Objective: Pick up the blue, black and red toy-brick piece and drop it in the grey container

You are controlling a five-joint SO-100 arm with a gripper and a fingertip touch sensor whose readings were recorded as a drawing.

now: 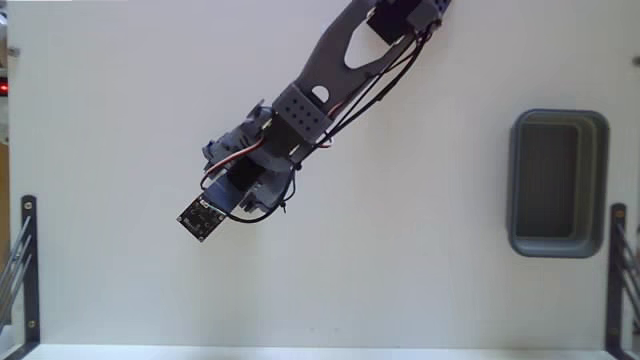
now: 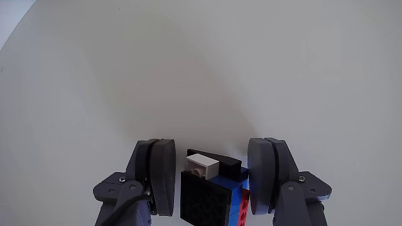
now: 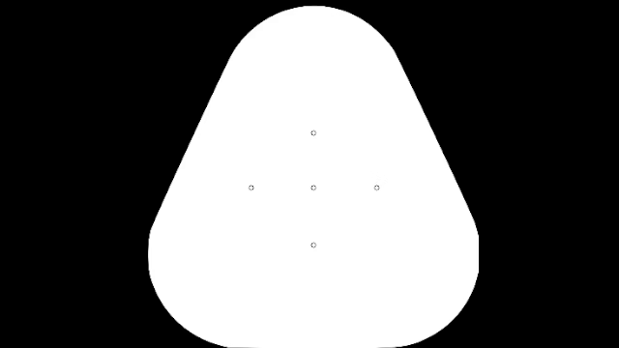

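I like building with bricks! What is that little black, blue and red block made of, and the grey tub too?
The toy-brick piece looks like hard, smooth plastic: crisp moulded edges, solid colours, a studded black face. The grey container also seems plastic, matt blue-grey with a thick rounded rim and a ribbed-looking inside.

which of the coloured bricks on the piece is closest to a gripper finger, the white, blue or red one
The red brick on the toy-brick piece: in the wrist view it runs along the side against the right-hand finger. The white brick sits on top, mid-gap.

Blue-grey printed arm (image 1: 330, 62) with black motor blocks.
Red, black and white cables along the links; square circuit board (image 1: 201, 217) at the wrist; rounded dark-grey fingers (image 2: 162, 176) with small screws.
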